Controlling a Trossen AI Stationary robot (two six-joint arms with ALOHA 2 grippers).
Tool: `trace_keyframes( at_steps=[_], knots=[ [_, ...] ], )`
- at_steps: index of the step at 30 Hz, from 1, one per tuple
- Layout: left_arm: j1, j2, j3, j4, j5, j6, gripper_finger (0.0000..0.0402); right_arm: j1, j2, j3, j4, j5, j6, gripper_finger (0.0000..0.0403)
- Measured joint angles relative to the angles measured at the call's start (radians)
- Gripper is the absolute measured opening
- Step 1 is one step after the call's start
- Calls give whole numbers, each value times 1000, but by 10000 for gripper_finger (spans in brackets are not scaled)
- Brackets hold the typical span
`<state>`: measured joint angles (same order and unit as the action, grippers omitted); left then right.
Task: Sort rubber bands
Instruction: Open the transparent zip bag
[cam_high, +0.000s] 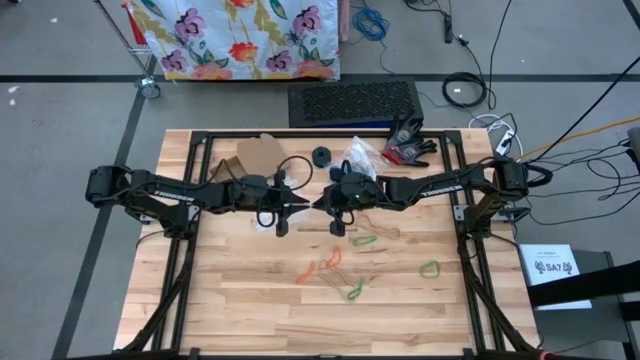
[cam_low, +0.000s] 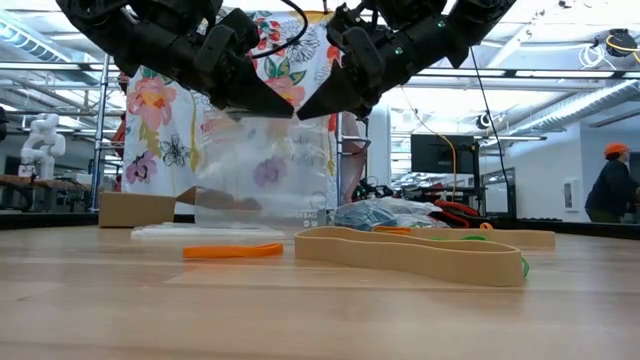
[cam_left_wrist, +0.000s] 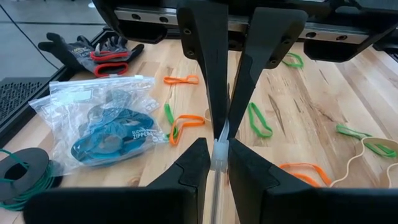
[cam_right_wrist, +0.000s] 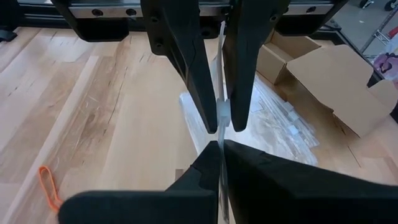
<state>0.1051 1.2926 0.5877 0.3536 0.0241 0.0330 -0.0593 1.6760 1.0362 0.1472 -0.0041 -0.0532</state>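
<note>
Both arms reach in level from the sides of the table and meet tip to tip above its middle. The left claw and the right claw each point at the other, wrists angled slightly down, and both are pressed together on the top edge of one clear plastic bag, which hangs below them off the wood. In the left wrist view the near fingers and the far claw's fingers meet on the bag's edge; the right wrist view shows the same pinch from the other side.

The rubber bands lie loose on the wood at about 5 o'clock from the claws: green loops, orange ones and tan ones among them. Another filled plastic bag rests at about 1 o'clock from the claws, with a glove beyond it and cardboard pieces at 11 o'clock.
</note>
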Motion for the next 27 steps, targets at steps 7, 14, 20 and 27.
trace_keyframes(
  at_steps=[7, 14, 20, 27],
  knots=[
    [0, 0, 0, -6, -5, 0, 60, 0, 0, 0, -56, 5, 15, 0],
    [0, 0, 0, -6, -6, 0, 60, 1, -19, -1, -135, 83, 41, 0],
    [0, 0, 0, -5, -6, 0, 60, 6, -62, -1, -144, 86, 25, 0],
    [0, 0, 0, 2, -6, 0, 60, 21, -66, -1, -145, 78, 13, 0]
  ],
)
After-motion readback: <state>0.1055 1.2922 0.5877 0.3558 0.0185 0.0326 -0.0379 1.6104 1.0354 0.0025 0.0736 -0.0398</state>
